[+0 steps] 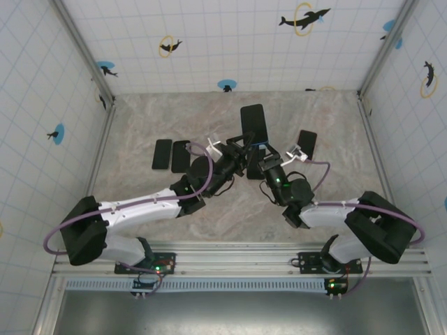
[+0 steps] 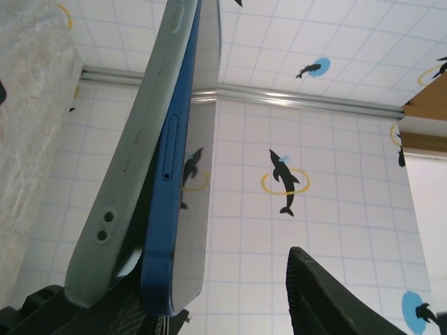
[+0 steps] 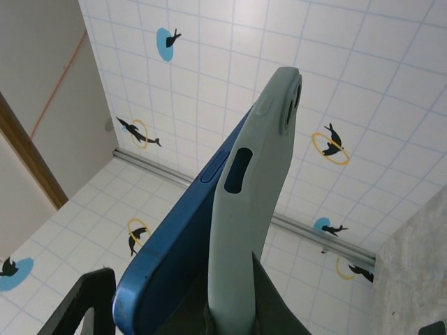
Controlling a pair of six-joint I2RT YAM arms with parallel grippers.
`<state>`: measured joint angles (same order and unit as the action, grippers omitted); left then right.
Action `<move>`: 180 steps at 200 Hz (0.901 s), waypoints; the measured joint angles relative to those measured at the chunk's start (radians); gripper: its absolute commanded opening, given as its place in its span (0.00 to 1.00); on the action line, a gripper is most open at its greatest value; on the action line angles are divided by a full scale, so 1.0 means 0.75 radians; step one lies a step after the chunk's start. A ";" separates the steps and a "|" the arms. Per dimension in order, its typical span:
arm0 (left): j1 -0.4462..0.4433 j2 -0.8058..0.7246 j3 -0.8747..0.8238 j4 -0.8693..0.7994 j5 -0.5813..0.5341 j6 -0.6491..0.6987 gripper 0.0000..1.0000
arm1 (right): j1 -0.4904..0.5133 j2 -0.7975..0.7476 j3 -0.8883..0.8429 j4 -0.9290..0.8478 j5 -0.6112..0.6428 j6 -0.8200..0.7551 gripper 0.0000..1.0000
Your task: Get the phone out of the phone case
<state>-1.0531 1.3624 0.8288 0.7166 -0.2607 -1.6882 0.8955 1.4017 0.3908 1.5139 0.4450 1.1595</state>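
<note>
- Black left gripper (image 1: 236, 148): jaws apart, one finger against the pale case (image 2: 133, 167), the other clear of the glass.
- Blue phone (image 2: 176, 195): raised above the table (image 1: 335, 202) between both arms, partly out of the case.
- Clamped on the case only: right gripper (image 1: 258, 159).

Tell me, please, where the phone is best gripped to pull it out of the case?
Grip the phone by its bare blue side edges, at the end that stands clear of the case, coming from the screen side; the case covers its back.
</note>
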 measured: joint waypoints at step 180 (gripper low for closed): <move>0.000 0.069 0.001 0.075 -0.035 -0.062 0.00 | 0.045 -0.009 -0.001 -0.005 0.042 -0.101 0.00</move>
<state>-1.0531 1.4143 0.8295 0.7727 -0.2867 -1.7348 0.9291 1.3952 0.3904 1.5105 0.4763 1.0836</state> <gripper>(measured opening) 0.111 0.114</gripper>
